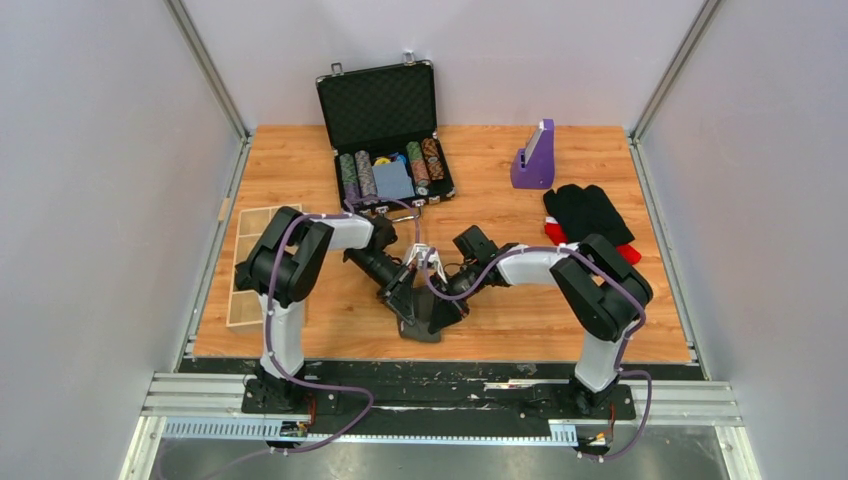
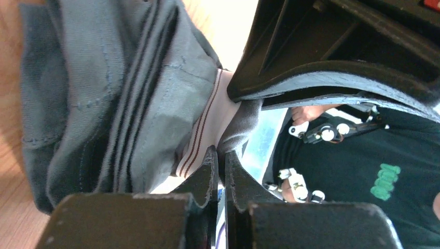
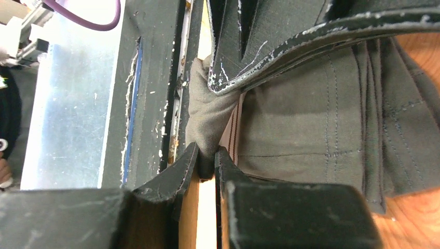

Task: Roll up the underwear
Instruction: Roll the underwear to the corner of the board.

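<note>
One wooden table, grey underwear, pale walls

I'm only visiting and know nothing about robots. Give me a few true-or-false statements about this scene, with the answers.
1. Both grippers are pinching the grey underwear. True: the left gripper and the right gripper are each shut on a fold of it.
2. The poker-chip case is closed. False: it stands open, with chips showing.
3. A black garment lies on the robot's right side of the table, with a red garment partly under it. True.
4. The underwear lies at the far edge of the table. False: it is near the front edge, where the two grippers meet.
</note>
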